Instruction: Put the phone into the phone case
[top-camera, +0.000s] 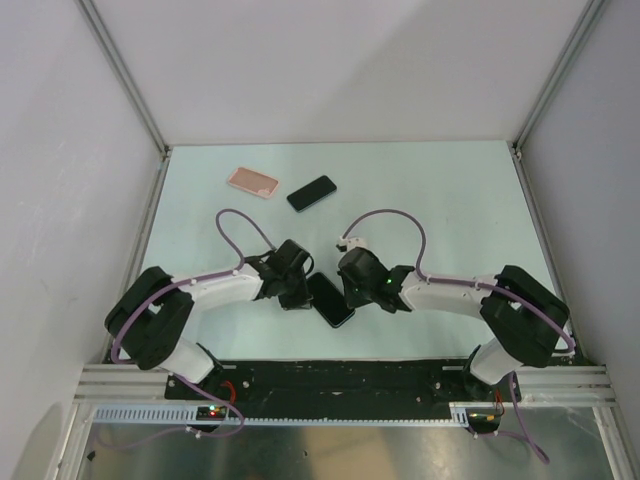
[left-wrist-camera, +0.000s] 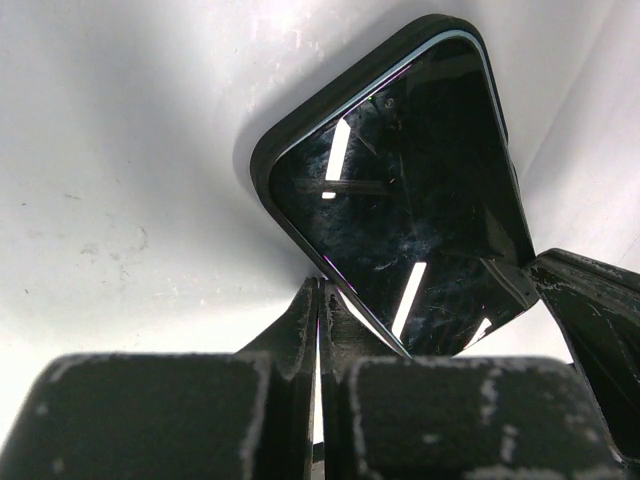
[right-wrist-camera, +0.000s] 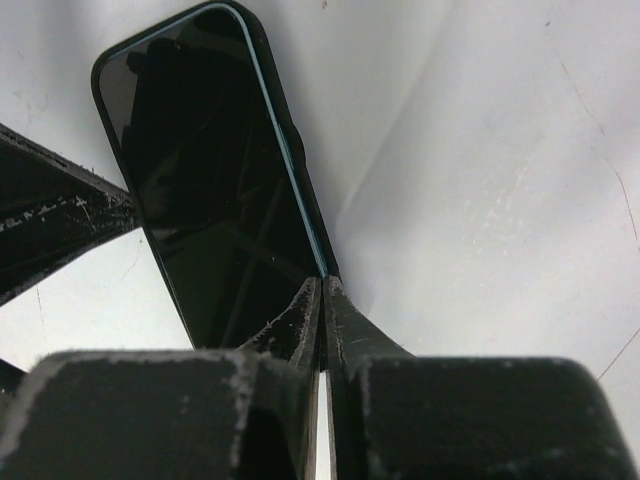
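My left pincer (left-wrist-camera: 318, 300) is closed; its two fingers press flat together with only a hairline seam between them; it is clamped on nothing; the tips sit at one long edge of the phone (top-camera: 330, 299).

My right pincer (right-wrist-camera: 322, 298) is likewise closed, fingers flat together; its tips sit at the opposite long edge of the same phone; whether either pair of tips actually presses the edge, I cannot tell.

The phone lies flat on the pale table (top-camera: 450, 200), near my bases and directly between the two pincers; its glass faces up, dark and glossy, bordered by the dark rounded rim of the phone case; it lies at a slant, far end toward my left arm.

Another case (top-camera: 252, 181) lies flat toward the far left of the table, well apart from both pincers and from the phone; it is salmon-pink with a paler rim.

A second black slab (top-camera: 311, 193) lies near the pink case, on its right; it is slanted and not touching the pink case.
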